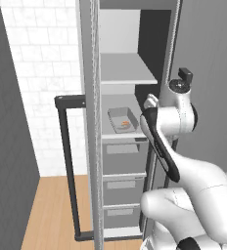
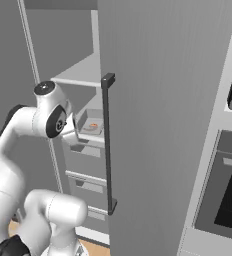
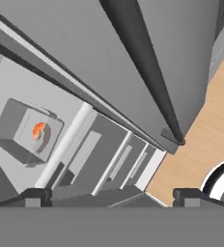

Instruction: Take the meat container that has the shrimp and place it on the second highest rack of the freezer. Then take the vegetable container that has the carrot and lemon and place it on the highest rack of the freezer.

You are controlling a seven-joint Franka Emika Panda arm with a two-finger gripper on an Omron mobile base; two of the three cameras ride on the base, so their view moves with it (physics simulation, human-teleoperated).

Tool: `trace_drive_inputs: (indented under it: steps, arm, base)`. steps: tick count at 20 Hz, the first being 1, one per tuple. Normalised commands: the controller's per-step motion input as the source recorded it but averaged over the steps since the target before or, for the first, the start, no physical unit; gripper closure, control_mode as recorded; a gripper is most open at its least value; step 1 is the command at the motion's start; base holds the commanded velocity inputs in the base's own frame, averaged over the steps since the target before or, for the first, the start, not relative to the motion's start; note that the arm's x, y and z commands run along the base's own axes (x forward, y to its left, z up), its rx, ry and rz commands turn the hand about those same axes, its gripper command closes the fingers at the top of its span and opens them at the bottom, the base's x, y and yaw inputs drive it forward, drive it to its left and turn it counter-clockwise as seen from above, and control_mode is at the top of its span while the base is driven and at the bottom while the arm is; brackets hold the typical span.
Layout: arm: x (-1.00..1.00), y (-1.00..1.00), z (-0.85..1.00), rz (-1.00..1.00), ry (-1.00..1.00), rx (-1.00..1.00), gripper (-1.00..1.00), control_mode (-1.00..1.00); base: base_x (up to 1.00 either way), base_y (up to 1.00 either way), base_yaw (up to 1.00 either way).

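The white arm [image 1: 184, 166] rises from its base, bends at a dark elbow joint and reaches up and forward, its wrist [image 2: 50, 117] folded over at the top. In the hand view the gripper [image 3: 109, 197] has its jaws set wide apart with nothing between them.

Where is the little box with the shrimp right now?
The shrimp box sits inside the open freezer, on the lower of its two shelves, just above the grey drawers. The hand's camera sees it at the left.
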Motion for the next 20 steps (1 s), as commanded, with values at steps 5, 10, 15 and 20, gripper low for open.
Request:
trace_drive_inputs:
  steps: [5,10,15,20]
  arm:
    - [-1.00,-0.42,0.03,0.32,-0.18,0.02,-1.00,-1.00]
    - [-0.88,-0.30,0.62,0.24,-0.03,-0.01,-1.00,-1.00]
    - [-0.96,-0.09,0.71,0.26,0.00,-0.19,-1.00,-1.00]
    - [-0.98,0.00,0.57,0.23,-0.01,-0.40,-1.00,-1.00]
  base:
    - [0.00,0.00,0.00]
    - [0.00,0.00,0.00]
    - [0.00,0.00,0.00]
    - [0.00,0.00,0.00]
